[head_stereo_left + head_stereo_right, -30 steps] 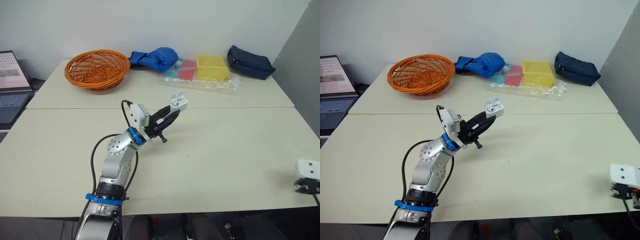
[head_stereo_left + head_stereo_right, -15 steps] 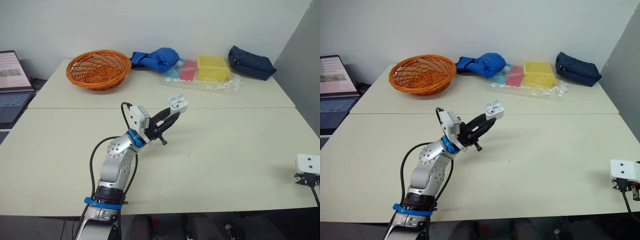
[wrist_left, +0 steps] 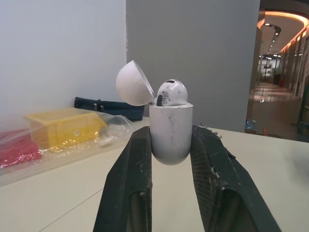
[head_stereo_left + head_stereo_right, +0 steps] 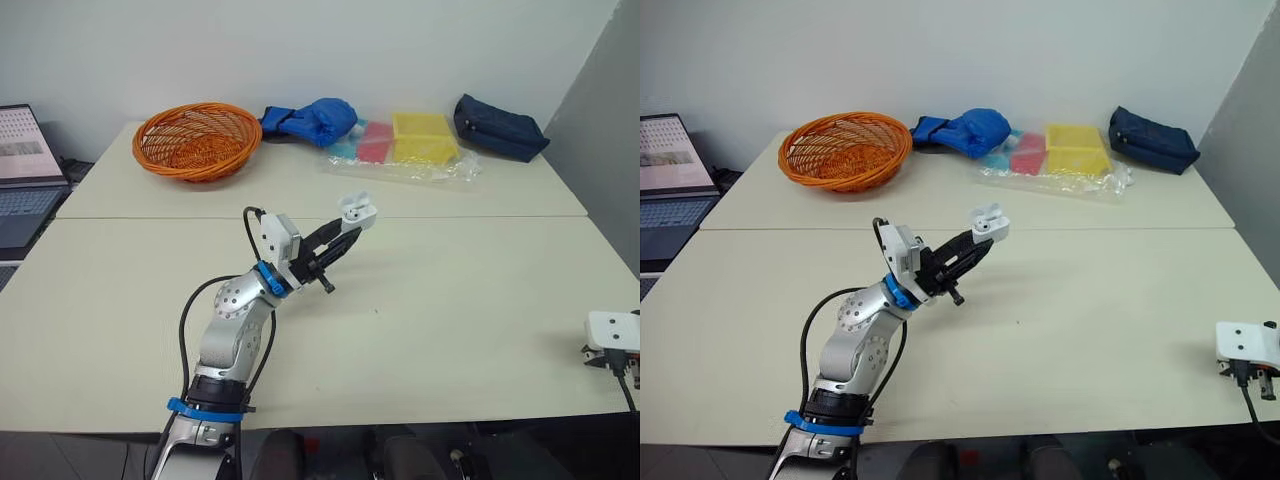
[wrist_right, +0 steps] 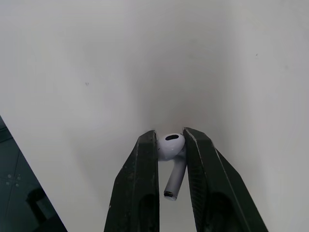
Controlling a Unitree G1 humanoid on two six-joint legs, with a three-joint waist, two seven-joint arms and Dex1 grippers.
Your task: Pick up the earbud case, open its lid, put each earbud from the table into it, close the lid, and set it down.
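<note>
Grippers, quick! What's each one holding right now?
Left gripper: closed on the earbud case, lid open.
Right gripper: closed on an earbud.

Basket point(image 4: 195, 139) back left on table point(image 4: 450, 290), pouch point(image 4: 500, 125) back right, earbud case point(image 4: 357, 208) above centre, earbud point(image 5: 171, 145) front right

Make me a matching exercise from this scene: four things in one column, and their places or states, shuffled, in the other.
Things:
1. earbud case
2. loose earbud
3. basket
4. pouch

Places or states:
a. pinched between the jaws of the right gripper
b. dark blue, at the far right of the table
c. held up by the left gripper, lid open
d. orange, at the far left of the table

Pairs: 1-c, 2-a, 3-d, 4-b.
</note>
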